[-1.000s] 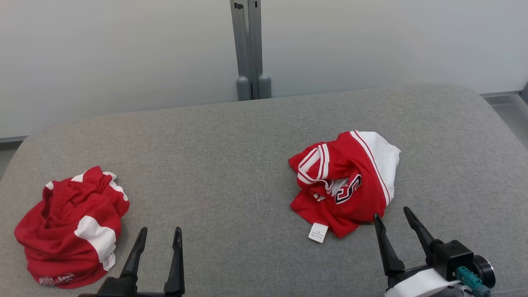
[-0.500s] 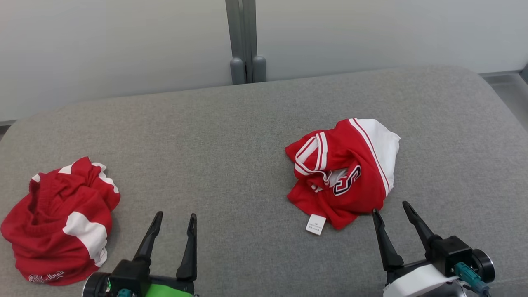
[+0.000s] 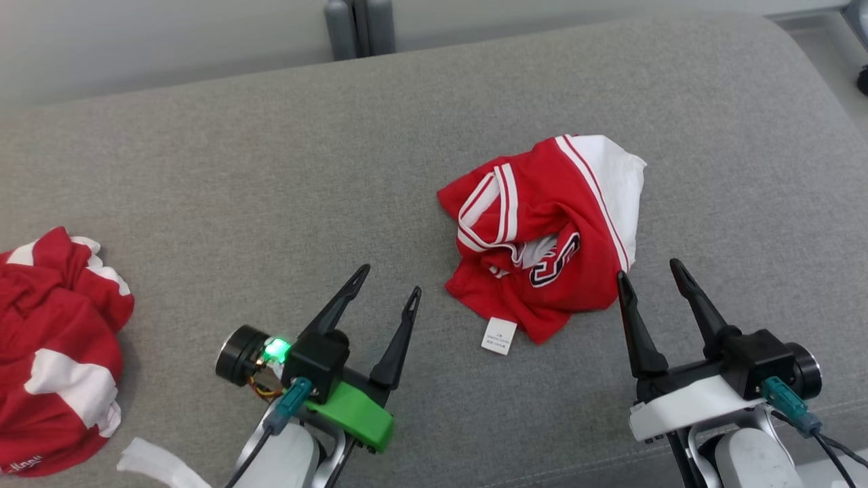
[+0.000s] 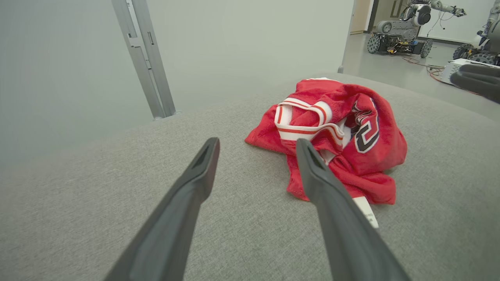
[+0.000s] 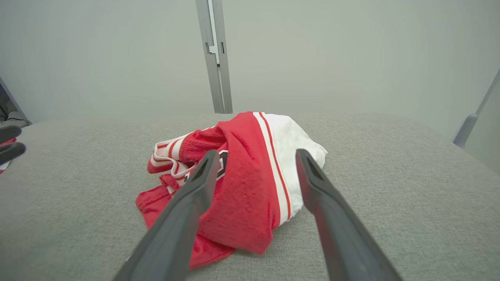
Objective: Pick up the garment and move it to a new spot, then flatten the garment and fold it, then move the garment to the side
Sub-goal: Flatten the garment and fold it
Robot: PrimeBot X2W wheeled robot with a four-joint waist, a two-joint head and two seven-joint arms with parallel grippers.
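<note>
The garment [image 3: 542, 230] is a crumpled red jersey with white stripes, a white panel and a dark letter, lying right of centre on the grey padded table [image 3: 237, 176]. A white label sticks out at its near edge. My left gripper [image 3: 392, 279] stands open just left of the garment, apart from it, fingers pointing up and to the right. My right gripper [image 3: 647, 268] is open at the garment's near right edge. The left wrist view has the garment [image 4: 340, 144] ahead and to the right of the open left gripper [image 4: 256, 141]. In the right wrist view the garment [image 5: 250, 183] lies straight ahead between the open fingers [image 5: 187, 207].
A second crumpled red and white garment [image 3: 54, 352] lies at the table's left edge. A grey post [image 3: 359, 27] stands behind the far edge against the wall. Another wheeled robot [image 4: 398, 29] stands on the floor far off to the right.
The head camera has tilted down and the picture has shifted. Both arms have reached forward; the left gripper has come further into view and nearer the garment. The garment lies as before.
</note>
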